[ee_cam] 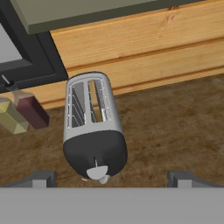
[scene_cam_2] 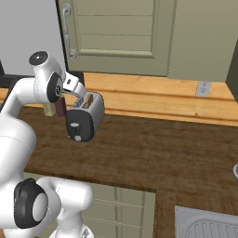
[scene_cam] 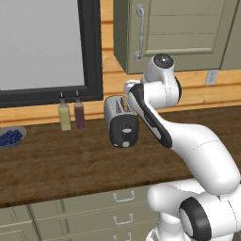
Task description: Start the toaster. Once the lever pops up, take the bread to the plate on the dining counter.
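The silver toaster [scene_cam: 121,121] stands on a dark wood-plank counter [scene_cam: 70,164] against a pale wooden wall strip, with its black end panel facing outward toward the robot. In the hand view the toaster [ee_cam: 93,127] shows two long slots on top; the right slot holds a tan sliver that looks like the bread [ee_cam: 100,114], though little of it can be made out. A pale lever and a knob sit low on the black panel. The gripper [ee_cam: 112,178] hangs above and in front of the toaster, its two dark fingertips [ee_cam: 40,178] set wide apart at the bottom of the hand view, holding nothing and touching nothing. In the left base view the white arm bends over the counter and its hand lies behind the toaster's top, so the fingers themselves are hard to see there. To the left of the toaster stand two bottles, a yellowish one [scene_cam: 64,116] and a dark red one [scene_cam: 79,114], just beside each other at the foot of a black-framed window [scene_cam: 92,52]. Farther left a small bowl of blueberries [scene_cam: 10,137] rests on the counter. Green drawers [scene_cam: 117,212] with metal handles run below the counter edge, and a green cabinet door [scene_cam: 183,33] hangs above. In the right base view a metal sink [scene_cam_2: 207,225] shows at the lower right.
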### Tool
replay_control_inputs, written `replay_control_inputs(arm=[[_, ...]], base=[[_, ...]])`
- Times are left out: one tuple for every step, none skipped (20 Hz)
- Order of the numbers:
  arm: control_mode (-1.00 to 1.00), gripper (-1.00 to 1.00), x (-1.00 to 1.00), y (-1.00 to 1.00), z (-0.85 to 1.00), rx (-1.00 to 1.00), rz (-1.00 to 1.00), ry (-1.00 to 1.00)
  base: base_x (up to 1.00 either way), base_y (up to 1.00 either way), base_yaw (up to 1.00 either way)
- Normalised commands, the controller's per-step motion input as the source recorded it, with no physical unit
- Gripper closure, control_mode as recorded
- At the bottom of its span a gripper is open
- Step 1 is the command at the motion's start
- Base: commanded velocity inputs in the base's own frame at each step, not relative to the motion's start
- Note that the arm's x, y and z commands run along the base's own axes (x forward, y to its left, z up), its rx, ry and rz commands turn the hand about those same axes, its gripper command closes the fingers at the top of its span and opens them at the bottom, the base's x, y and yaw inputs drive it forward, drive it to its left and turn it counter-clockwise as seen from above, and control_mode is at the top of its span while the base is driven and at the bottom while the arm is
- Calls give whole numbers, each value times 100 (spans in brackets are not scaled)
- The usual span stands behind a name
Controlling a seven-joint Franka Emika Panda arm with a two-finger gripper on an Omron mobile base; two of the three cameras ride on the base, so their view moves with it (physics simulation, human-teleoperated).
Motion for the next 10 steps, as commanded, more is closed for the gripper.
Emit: replay_control_inputs(arm=[[-100,-100,0,0,0,0,0,0],[-100,-100,0,0,0,0,0,0],[-100,-100,0,0,0,0,0,0],[-100,-100,0,0,0,0,0,0],[-100,-100,0,0,0,0,0,0],[-100,-100,0,0,0,0,0,0],[-100,-100,0,0,0,0,0,0],[-100,-100,0,0,0,0,0,0],[-100,-100,0,0,0,0,0,0],[-100,-100,0,0,0,0,0,0]], base=[[0,0,0],[0,0,0],[0,0,0],[0,0,0],[0,0,0],[0,0,0],[0,0,0],[0,0,0],[0,0,0],[0,0,0]])
